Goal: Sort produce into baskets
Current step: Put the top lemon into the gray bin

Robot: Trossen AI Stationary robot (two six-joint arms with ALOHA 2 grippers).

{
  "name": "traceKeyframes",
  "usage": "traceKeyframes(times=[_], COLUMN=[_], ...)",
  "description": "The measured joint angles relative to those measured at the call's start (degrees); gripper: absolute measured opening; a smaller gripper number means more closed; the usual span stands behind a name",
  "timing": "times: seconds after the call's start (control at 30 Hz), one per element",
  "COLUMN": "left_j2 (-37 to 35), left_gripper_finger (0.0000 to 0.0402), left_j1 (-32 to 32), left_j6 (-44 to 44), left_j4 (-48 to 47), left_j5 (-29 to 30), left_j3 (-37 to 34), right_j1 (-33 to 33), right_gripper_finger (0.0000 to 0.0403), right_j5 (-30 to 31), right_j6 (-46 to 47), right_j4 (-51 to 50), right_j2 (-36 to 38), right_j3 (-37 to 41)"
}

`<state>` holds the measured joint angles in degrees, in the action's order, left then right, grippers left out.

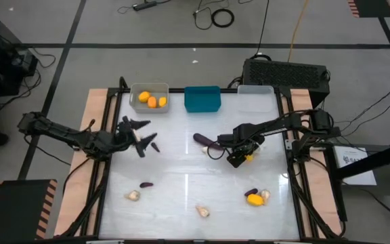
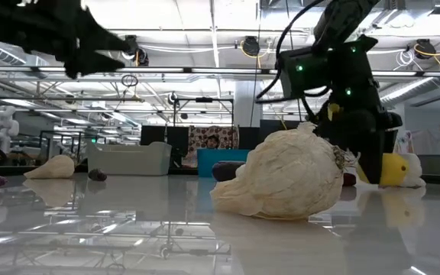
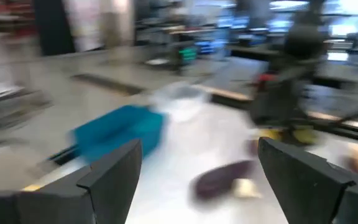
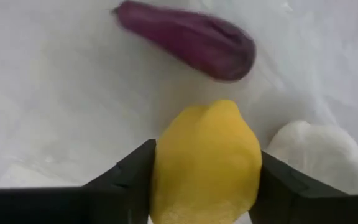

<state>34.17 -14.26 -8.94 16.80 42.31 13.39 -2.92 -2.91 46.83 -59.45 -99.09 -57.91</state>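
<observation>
My right gripper (image 1: pixel 241 158) is right of the table's middle, shut on a yellow oval fruit (image 4: pixel 207 155). A purple eggplant piece (image 4: pixel 185 38) and a pale garlic bulb (image 4: pixel 319 155) lie on the table close to it. My left gripper (image 1: pixel 141 139) is open and empty above the table's left part, near the light grey basket (image 1: pixel 149 99), which holds three yellow-orange fruits. The teal basket (image 1: pixel 202 99) and the translucent white basket (image 1: pixel 256 95) stand beside it along the far edge. My right gripper pinches the yellow fruit by its two opposite sides (image 4: pixel 166 168) between its two fingers. The fingers come from above, slanting in from the table's right side. Whether the fruit is clear of the table, I cannot tell.
Loose on the near half of the table are a small purple piece (image 1: pixel 146 184), a garlic bulb (image 1: pixel 133 196), another garlic bulb (image 1: pixel 202 211), and a cluster of eggplant, yellow fruit and garlic (image 1: pixel 254 197). A large black box (image 1: pixel 286 71) stands behind the table's far right corner.
</observation>
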Motion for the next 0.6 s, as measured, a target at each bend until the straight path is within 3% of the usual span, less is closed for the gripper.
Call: traceKeyframes(times=[0.1, 0.33, 0.5, 0.6], left_j2=[0.0, -0.1, -0.1, -0.1], left_gripper_finger=[0.0327, 0.0327, 0.0327, 0.0327], left_j1=[0.0, 0.0, 0.5, 1.3], left_j6=[-1.3, -1.1, -1.3, -1.2], left_j4=[-1.7, -3.5, -7.5, -8.2], left_j5=[6.4, 10.8, 18.8, 19.4], left_j3=[0.0, 0.0, 0.0, 0.0], right_j1=[0.0, 0.0, -1.3, -3.8], right_gripper_finger=[0.017, 0.019, 0.0189, 0.0188], right_j5=[-0.5, 0.2, 1.1, 1.3], right_j6=[-1.2, -10.1, -20.8, -26.3], right_j4=[-0.3, 7.2, 31.3, 47.5], right_j2=[1.4, 3.0, 3.0, 2.1], right_j3=[-2.1, -11.8, -15.4, -15.9])
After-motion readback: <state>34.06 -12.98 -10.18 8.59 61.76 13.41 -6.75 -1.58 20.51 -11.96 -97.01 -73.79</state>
